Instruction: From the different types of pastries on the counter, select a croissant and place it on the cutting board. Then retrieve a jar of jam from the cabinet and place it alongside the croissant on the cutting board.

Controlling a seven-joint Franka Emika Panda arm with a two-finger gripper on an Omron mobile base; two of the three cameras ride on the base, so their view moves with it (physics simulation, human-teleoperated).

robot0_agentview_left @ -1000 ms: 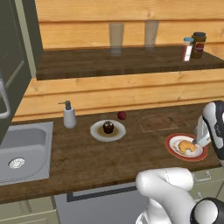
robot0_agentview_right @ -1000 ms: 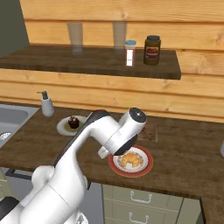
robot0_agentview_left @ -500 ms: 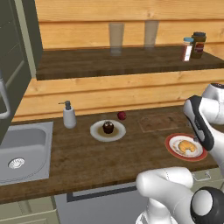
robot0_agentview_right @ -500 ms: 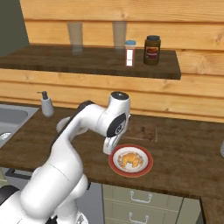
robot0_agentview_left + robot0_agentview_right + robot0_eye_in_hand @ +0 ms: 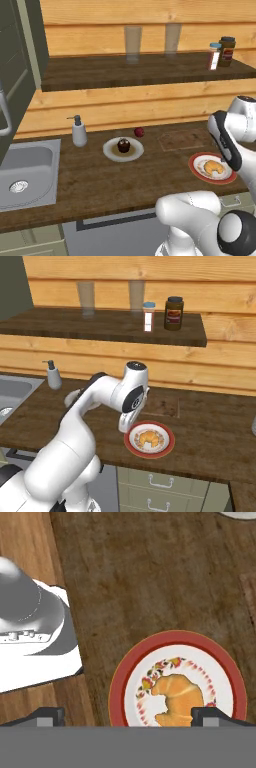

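Observation:
A golden croissant (image 5: 214, 167) (image 5: 148, 439) (image 5: 179, 699) lies on a red-rimmed plate (image 5: 196, 161) (image 5: 168, 448) (image 5: 120, 677) near the counter's front edge. My gripper (image 5: 124, 428) (image 5: 129, 717) hangs open just over the plate's left rim, with nothing between its fingers and the croissant off to one side. Behind the plate, a dark cutting board (image 5: 182, 140) (image 5: 162, 405) lies flat and bare. On the wooden shelf stands a dark jam jar (image 5: 227, 51) (image 5: 173, 313).
A white plate with a chocolate cupcake (image 5: 123, 146), a small red fruit (image 5: 139, 132), a soap dispenser (image 5: 78, 132) (image 5: 53, 375) and a sink (image 5: 25, 170) lie to the left. Two glasses (image 5: 132, 37) (image 5: 85, 292) and a shaker (image 5: 214, 56) (image 5: 148, 316) stand on the shelf.
My hand has swung from above the plate to its left rim and risen slightly. The croissant and plate have not moved.

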